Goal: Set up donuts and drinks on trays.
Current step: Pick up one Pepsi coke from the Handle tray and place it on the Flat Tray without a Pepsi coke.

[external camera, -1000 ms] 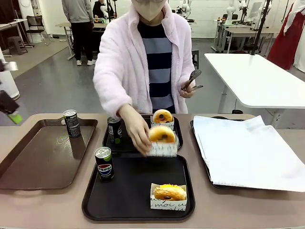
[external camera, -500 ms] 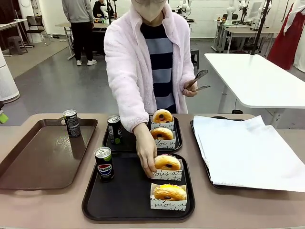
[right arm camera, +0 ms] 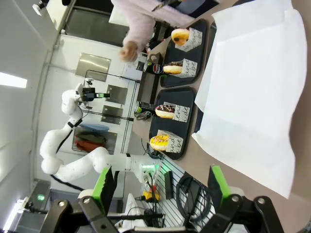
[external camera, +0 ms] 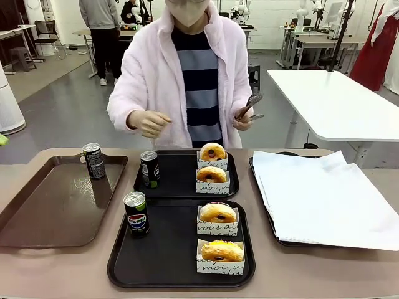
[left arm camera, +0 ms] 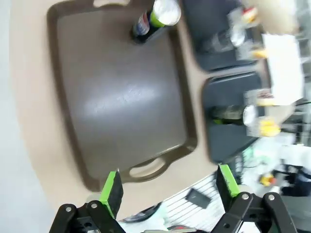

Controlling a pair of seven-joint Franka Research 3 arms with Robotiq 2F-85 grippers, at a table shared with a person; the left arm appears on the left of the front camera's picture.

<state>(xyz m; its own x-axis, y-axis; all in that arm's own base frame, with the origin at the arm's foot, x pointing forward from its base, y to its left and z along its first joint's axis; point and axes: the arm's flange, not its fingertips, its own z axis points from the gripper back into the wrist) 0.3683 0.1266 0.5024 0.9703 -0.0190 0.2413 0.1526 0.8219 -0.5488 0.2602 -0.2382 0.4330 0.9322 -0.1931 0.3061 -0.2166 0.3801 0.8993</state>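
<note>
Donuts are now split evenly: the person's hand has pulled back after dropping a sleeved one onto the near black tray, so each tray has two. Far tray holds a can, near tray one too. A spare can sits on the brown tray. Left pincer hangs released above it; right pincer also released, off to the side. Nothing blocks the surface; looks nearly done.
</note>
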